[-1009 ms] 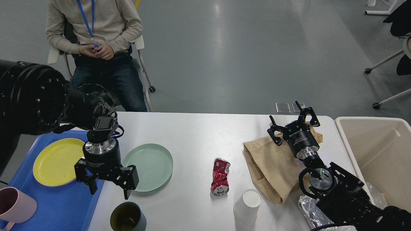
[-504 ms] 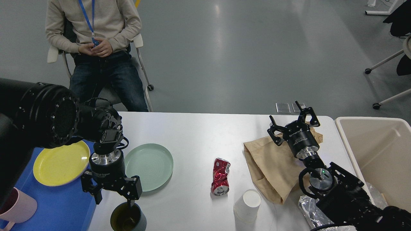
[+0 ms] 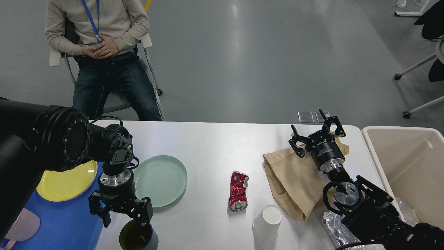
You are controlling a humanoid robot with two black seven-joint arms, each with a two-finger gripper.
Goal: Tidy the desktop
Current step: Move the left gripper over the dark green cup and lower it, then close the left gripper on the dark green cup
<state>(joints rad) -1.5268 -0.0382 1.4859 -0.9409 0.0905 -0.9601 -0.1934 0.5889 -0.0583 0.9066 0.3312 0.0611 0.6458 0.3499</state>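
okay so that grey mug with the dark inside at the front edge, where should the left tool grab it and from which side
Grip the rim wall, coming straight down from above. The grey mug stands upright with its mouth open upward, and the left tool hangs open just over it, one finger already near the rim. I'd put one finger inside, one outside. Its handle isn't visible, so the wall seems safer.

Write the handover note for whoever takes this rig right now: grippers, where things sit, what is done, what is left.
Left gripper: open, empty, poised over the dark mug at the near edge, one finger at its rim.
Right gripper: open, empty, above the brown paper bag.
Done: yellow plate and pink cup sit on the blue tray.
Left on the desktop: green plate, mug, crushed red can, white paper cup, bag, crumpled foil.
Beige bin stands to the right.
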